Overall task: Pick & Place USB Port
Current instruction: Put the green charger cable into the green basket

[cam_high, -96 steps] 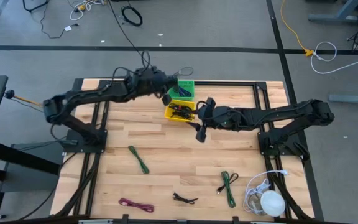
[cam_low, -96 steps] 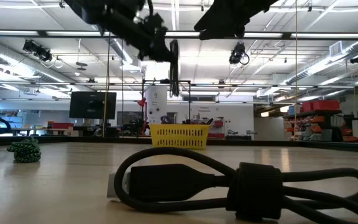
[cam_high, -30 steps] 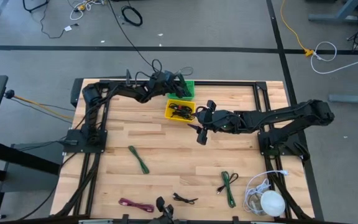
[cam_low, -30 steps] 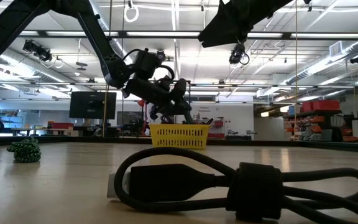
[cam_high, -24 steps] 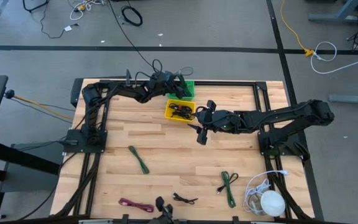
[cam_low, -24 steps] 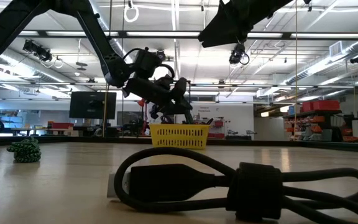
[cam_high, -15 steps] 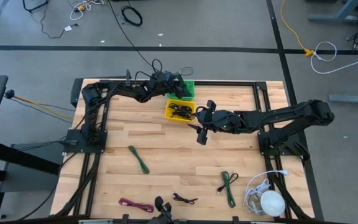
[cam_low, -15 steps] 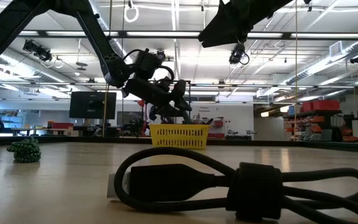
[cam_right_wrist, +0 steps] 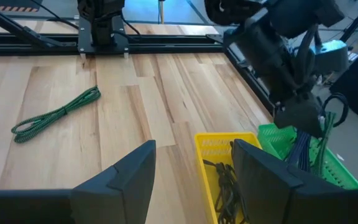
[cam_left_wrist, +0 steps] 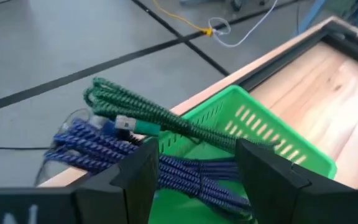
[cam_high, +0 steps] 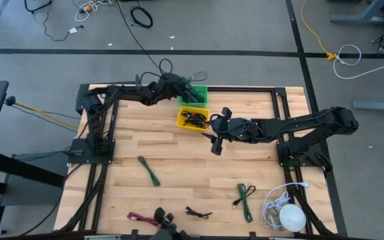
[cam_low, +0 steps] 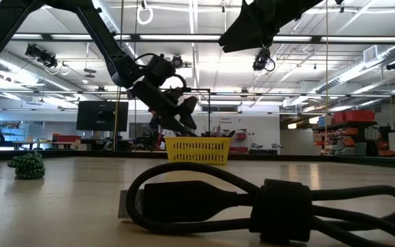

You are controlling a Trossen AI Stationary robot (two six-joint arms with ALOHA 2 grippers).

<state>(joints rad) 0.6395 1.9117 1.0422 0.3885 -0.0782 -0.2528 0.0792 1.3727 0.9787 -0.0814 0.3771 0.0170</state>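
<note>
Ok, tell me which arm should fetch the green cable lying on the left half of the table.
Probably the left. The left gripper is open over the green basket, apparently done there. The green cable lies on its side. The right gripper hovers open near the yellow basket.

The left arm reaches along the far side of the table with its left gripper [cam_high: 191, 98] tipped down and its fingers [cam_left_wrist: 263, 174] spread apart, while the right arm stretches toward the middle, holding the right gripper [cam_high: 215, 135] up high with its fingers [cam_right_wrist: 127, 174] apart too.
</note>
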